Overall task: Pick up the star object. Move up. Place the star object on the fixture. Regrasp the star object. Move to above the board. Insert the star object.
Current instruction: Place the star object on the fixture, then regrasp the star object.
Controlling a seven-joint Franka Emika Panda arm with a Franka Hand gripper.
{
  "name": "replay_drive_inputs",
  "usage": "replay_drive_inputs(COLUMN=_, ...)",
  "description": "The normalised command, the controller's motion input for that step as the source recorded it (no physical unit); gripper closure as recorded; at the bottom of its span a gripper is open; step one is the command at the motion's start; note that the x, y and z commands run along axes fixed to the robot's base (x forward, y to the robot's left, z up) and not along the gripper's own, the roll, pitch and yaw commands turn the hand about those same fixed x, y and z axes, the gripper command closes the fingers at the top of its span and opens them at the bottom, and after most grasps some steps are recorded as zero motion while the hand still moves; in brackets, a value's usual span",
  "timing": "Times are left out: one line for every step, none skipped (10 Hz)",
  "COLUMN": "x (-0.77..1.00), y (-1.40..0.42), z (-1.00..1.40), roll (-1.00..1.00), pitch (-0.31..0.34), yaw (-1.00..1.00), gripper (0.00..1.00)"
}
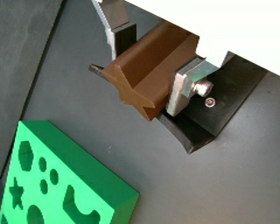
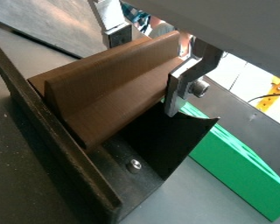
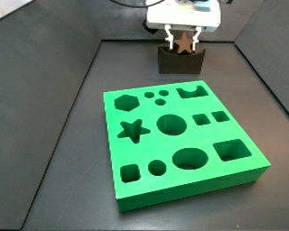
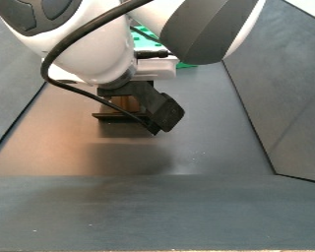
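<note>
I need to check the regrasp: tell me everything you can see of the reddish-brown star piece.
The reddish-brown star piece looks like matte plastic, a chunky prism with flat ridged faces. It sits between the gripper's silver fingers, over the dark U-shaped fixture, behind the green board. Whether it rests on the fixture cannot be told.

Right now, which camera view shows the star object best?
A wrist view shows the star object best: its brown body and pointed end sit between the gripper fingers, over the fixture. Another wrist view shows its long, ridged brown body. In a side view it is tiny; in the other, the arm hides it.
</note>
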Motion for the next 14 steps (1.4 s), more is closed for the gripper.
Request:
replay_drive_inputs(x=0.08, y=0.09, z=-0.36, roll=-0.13, pitch=-0.074, yaw=-0.1, gripper=1.0)
replay_drive_inputs(x=0.08, y=0.09, z=-0.36, roll=-0.13, pitch=-0.073, yaw=-0.07, gripper=1.0)
replay_drive_inputs(x=0.0, y=-0.5, z=-0.17, roll=0.0, pitch=0.0, yaw=0.0, gripper=1.0)
replay_drive_inputs(x=0.0, y=0.0, z=0.0, roll=0.0, pitch=0.0, yaw=0.0, gripper=0.0)
replay_drive_inputs(x=0.0, y=0.0, z=1.0, roll=0.0, pitch=-0.037, yaw=0.02, gripper=0.0)
replay_drive_inputs(x=-0.01, y=0.0, z=1.0, roll=0.01, pitch=-0.033, yaw=0.03, gripper=0.0)
replay_drive_inputs(x=-0.02, y=0.0, z=1.0, roll=0.02, pitch=-0.021, yaw=0.03, gripper=0.0)
replay_drive_inputs(x=-0.03, y=0.0, z=1.0, roll=0.04, pitch=0.006, yaw=0.04, gripper=0.0)
replay_drive_inputs(x=-0.03, y=0.0, z=1.0, roll=0.05, pitch=0.023, yaw=0.05, gripper=0.0)
replay_drive_inputs(x=-0.03, y=0.0, z=0.89, roll=0.04, pitch=0.052, yaw=0.04, gripper=0.0)
replay_drive_inputs(x=-0.03, y=0.01, z=0.66, roll=0.04, pitch=0.078, yaw=0.02, gripper=0.0)
replay_drive_inputs(x=-0.03, y=0.01, z=0.47, roll=0.04, pitch=0.088, yaw=0.01, gripper=0.0)
replay_drive_inputs(x=-0.02, y=0.01, z=0.35, roll=0.04, pitch=0.094, yaw=0.0, gripper=0.0)
replay_drive_inputs(x=-0.11, y=-0.79, z=0.8, roll=1.0, pitch=0.053, yaw=0.02, gripper=0.0)
